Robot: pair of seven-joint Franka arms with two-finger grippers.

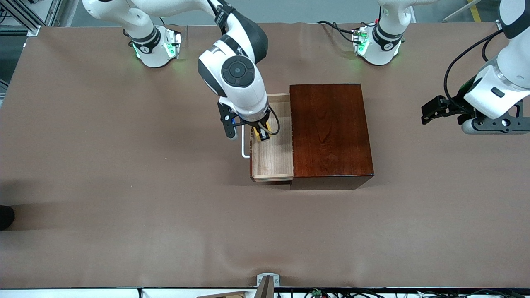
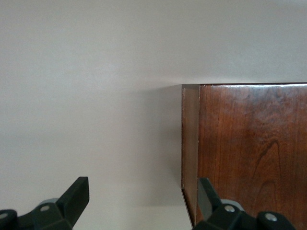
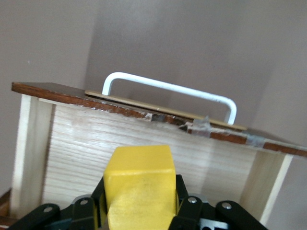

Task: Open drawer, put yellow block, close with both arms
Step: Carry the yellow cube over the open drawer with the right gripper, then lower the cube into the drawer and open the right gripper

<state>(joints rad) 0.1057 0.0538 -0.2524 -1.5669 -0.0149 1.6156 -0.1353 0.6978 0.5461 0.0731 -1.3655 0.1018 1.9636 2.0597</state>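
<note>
Brown cloth covered the table (image 1: 124, 186), and the 2 white arms rose from green-lit bases along its edge farthest from the front camera. The right arm (image 1: 232, 70) reached down over the middle of the table; the left arm (image 1: 497, 91) waited well off toward its own end, clear of everything.

Next in size came the glossy reddish-brown box (image 1: 329, 134), standing mid-table between the 2 grippers, with 1 of its corners showing just under the left gripper (image 2: 141, 199) in the left wrist view. That gripper hung over bare cloth beside the box with its fingers spread wide and nothing between them.

The drawer (image 1: 271, 165) stood pulled out of the box toward the right arm's end of the table, its light-wood floor bare and its white U-shaped handle (image 3: 168, 91) fixed to the front panel, directly ahead of the right gripper in the right wrist view.

The right gripper (image 1: 261, 134) hung over the open drawer, inside the line of its walls and near the handle, with its fingers clamped tight on the yellow block (image 3: 139, 189). The block sat squarely between the 2 black fingers, its top face clear above them, over the drawer's floor; whether it touched the wood could not be told.
</note>
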